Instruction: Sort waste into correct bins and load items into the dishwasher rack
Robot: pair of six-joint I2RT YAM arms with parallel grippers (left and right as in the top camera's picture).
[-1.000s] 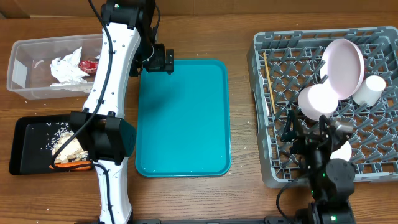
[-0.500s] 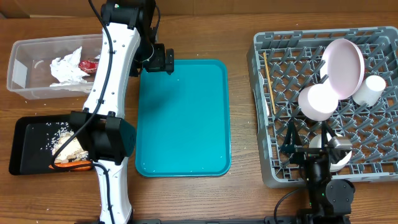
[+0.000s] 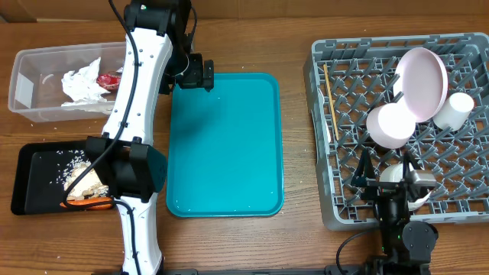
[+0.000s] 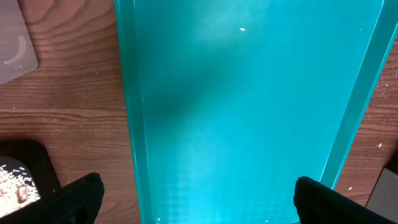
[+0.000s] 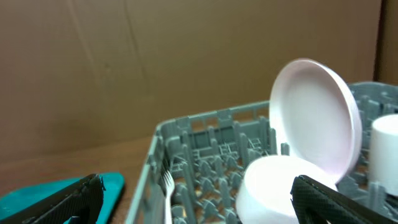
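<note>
Dishes sit in the big grey rack (image 3: 319, 153): the round white plate (image 3: 422, 80) stands on its edge, a white bowl (image 3: 390, 124) touches its lower side, a white cup (image 3: 460, 109) is just beside it, and the thin wooden stick (image 3: 329, 99) lies near the rack's left wall. The napkin (image 3: 82, 82) and red wrapper (image 3: 109, 78) are in the clear tub (image 3: 30, 69), and the crumbs (image 3: 65, 162) and carrot (image 3: 85, 203) are in the black tray (image 3: 30, 179). The left gripper (image 4: 199, 193) hangs over the teal tray (image 3: 225, 145) with its fingers spread wide and nothing between them, and the right gripper (image 5: 199, 193) is at the near side of the rack, also spread wide and holding nothing.
</note>
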